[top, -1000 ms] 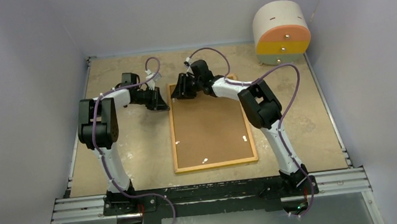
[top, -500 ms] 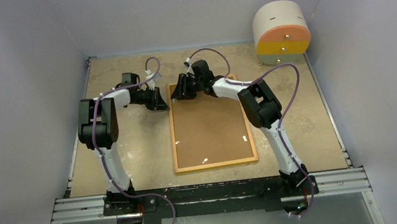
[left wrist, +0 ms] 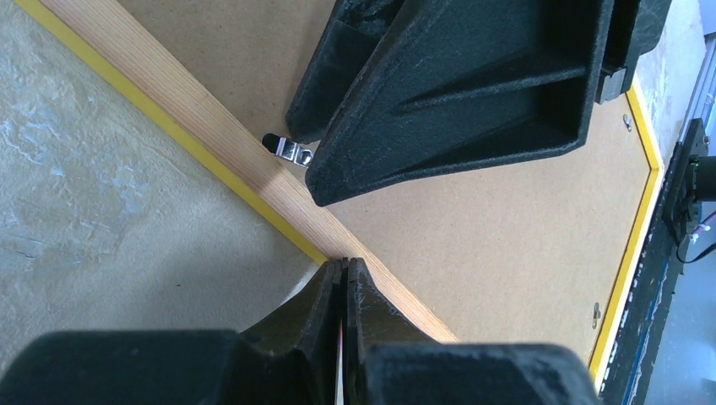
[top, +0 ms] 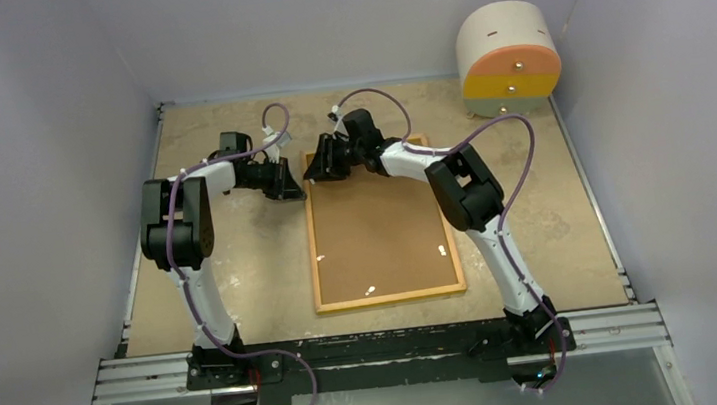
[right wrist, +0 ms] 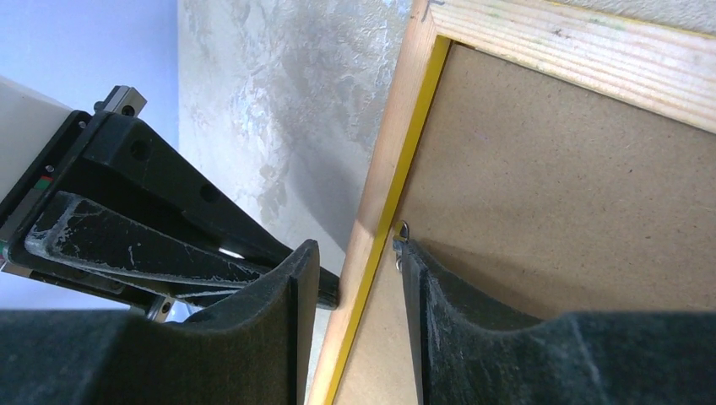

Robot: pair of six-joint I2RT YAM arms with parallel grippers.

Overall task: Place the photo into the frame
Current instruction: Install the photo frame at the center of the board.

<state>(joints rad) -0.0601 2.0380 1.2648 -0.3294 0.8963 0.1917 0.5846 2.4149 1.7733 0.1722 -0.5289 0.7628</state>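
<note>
Because the frame [top: 390,299] lies face down on the table [top: 240,265] just beyond our two bases, what we see of it is its pale wooden back rim and the brown backing board [top: 378,231] seated inside. That is the side from which a print is loaded and locked, so the pose makes sense. The photo itself we cannot see in any view; it may sit under the board, but we cannot tell. Small metal tabs [top: 370,290] show near the board's near and side edges.

Farther out, at the frame's far-left corner, both our tools meet. Our left gripper [left wrist: 344,266] has its fingers pressed together, the tip set against the outer side of the left rail. We judge this to be a brace that stops the frame from sliding. Our right gripper [right wrist: 350,253] stands partly spread astride that same rail, one finger out over the table and the other on the board, right at a metal clip [right wrist: 400,240]. We judge it is placed to work that clip.

Farthest off, at the far-right corner, stands a round drawer unit [top: 508,56], well apart from the work.
</note>
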